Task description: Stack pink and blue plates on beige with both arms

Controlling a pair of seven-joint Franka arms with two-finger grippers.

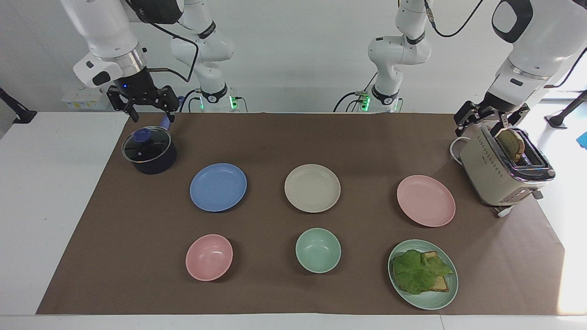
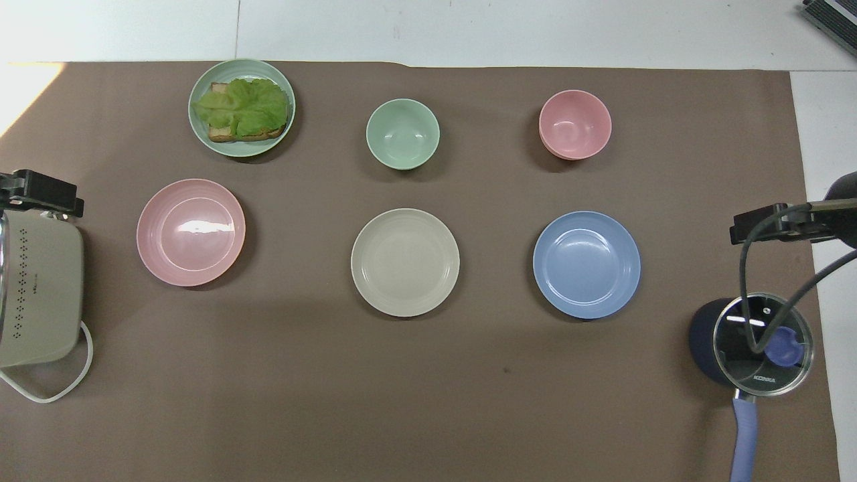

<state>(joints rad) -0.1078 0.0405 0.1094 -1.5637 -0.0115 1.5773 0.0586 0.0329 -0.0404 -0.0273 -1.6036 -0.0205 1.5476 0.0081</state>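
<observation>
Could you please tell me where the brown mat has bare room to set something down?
The widest bare strip runs between the robots and the blue plate, beige plate and pink plate. It is crowded by the pot and by the toaster.

Three plates, unstacked, in a row across the mat

Beige plate [image 1: 312, 188] lies flat mid-row; blue plate [image 1: 218, 187] lies toward the right arm's end, pink plate [image 1: 426, 200] toward the left arm's; all apart and empty.
</observation>
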